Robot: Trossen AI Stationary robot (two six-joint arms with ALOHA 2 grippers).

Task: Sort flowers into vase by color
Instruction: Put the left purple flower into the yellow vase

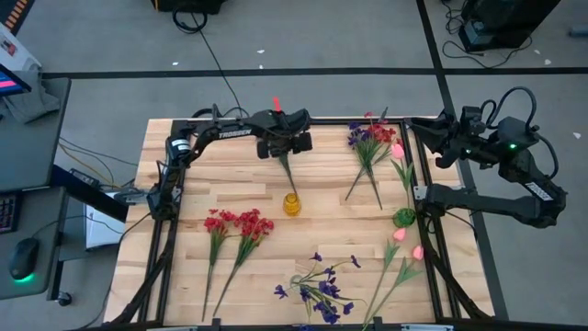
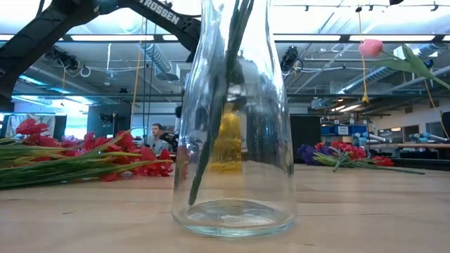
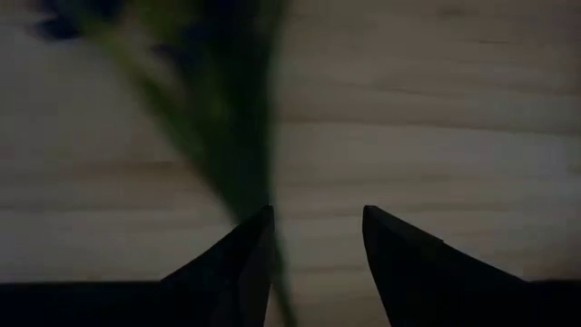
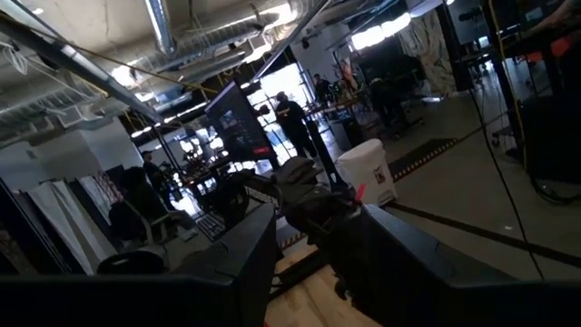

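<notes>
A small yellow vase [image 1: 291,204] stands mid-table with one green stem [image 1: 286,175] lying behind it. My left gripper [image 1: 285,152] hangs above it, pointing down and open, and the stem [image 3: 227,154] lies on the table below its fingers. A red tip [image 1: 275,103] shows past the gripper. Red flowers [image 1: 239,225] lie on the left of the table. Purple flowers [image 1: 317,290] are at the near edge, where green stems stand in a clear glass vase [image 2: 235,140]. My right gripper [image 4: 318,263] is open, raised off the table's right edge. My left gripper has the stem lying on the table below its open fingers. I cannot tell whether either finger touches it. The stem's lower end lies by the yellow vase.
A mixed red and purple bunch [image 1: 372,138] lies at the far right. Pink buds [image 1: 399,152] and a small green vase [image 1: 404,218] sit along the right side, with more pink buds [image 1: 404,248] nearer. Bare wood lies between the yellow vase and the purple flowers.
</notes>
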